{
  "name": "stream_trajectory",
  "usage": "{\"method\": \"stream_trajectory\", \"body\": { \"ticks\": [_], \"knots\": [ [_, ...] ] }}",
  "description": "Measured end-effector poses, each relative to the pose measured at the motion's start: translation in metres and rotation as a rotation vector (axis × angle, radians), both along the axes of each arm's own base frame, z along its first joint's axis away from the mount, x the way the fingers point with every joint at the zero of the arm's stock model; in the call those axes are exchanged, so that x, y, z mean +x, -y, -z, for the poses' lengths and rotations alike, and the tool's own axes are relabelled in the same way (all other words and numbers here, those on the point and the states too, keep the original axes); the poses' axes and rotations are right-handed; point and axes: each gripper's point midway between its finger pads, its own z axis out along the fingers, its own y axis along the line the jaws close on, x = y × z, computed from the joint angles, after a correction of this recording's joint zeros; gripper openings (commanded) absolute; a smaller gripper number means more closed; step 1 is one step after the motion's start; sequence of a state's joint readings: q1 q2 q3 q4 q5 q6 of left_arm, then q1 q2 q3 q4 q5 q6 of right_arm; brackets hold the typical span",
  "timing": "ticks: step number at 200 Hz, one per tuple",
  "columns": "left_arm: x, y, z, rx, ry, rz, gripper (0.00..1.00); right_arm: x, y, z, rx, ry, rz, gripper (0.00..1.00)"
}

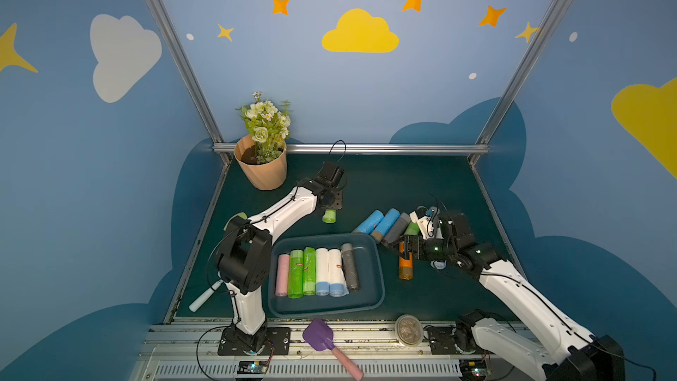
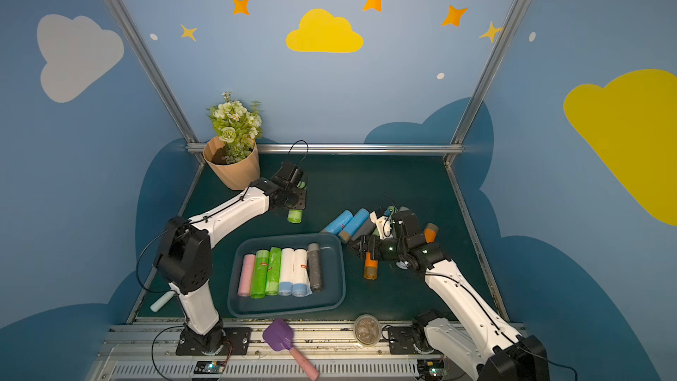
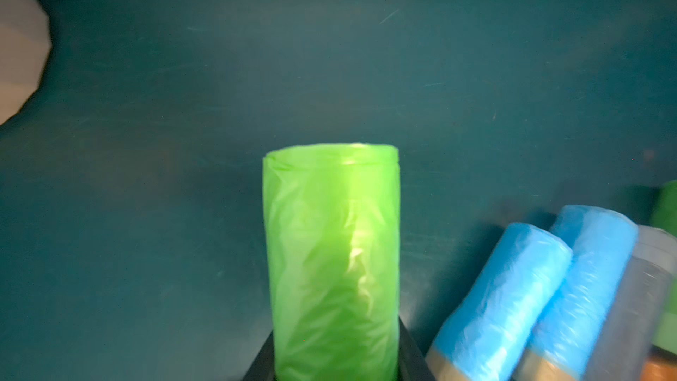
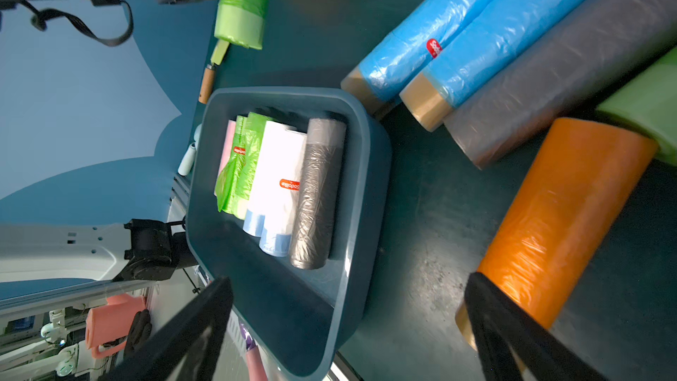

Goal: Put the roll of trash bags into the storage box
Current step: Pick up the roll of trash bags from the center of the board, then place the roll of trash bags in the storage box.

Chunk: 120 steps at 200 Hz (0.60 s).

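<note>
We log the left end effector [image 1: 330, 208] closed on the green roll of trash bags [image 1: 329, 216], which juts from it just beyond the far rim of the storage box [image 1: 379, 280], outside it. The right end effector [image 1: 404, 247] stands wide open beside the orange roll [image 1: 405, 268].

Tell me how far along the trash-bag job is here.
Done: six rolls lie in the storage box. In hand: the left gripper is shut on a green roll beyond the box. Left: at least two blue rolls, a grey roll and an orange roll on the table, the open right gripper beside the orange roll.
</note>
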<state>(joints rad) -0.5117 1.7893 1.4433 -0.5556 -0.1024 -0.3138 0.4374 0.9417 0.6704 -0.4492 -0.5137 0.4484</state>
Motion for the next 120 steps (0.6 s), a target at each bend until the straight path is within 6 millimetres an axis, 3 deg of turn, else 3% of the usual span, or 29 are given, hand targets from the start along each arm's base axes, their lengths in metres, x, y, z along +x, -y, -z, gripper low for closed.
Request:
{"method": "stream_trajectory", "body": {
  "ticks": [60, 120],
  "knots": [
    [-0.065, -0.015, -0.016, -0.113, -0.010, -0.080, 0.36, -0.021, 0.001, 0.005, -0.022, -0.019, -0.014, 0.97],
    [-0.116, 0.005, -0.016, -0.249, -0.034, -0.120, 0.36, -0.036, -0.003, 0.004, -0.024, 0.002, -0.043, 0.97]
  ]
}}
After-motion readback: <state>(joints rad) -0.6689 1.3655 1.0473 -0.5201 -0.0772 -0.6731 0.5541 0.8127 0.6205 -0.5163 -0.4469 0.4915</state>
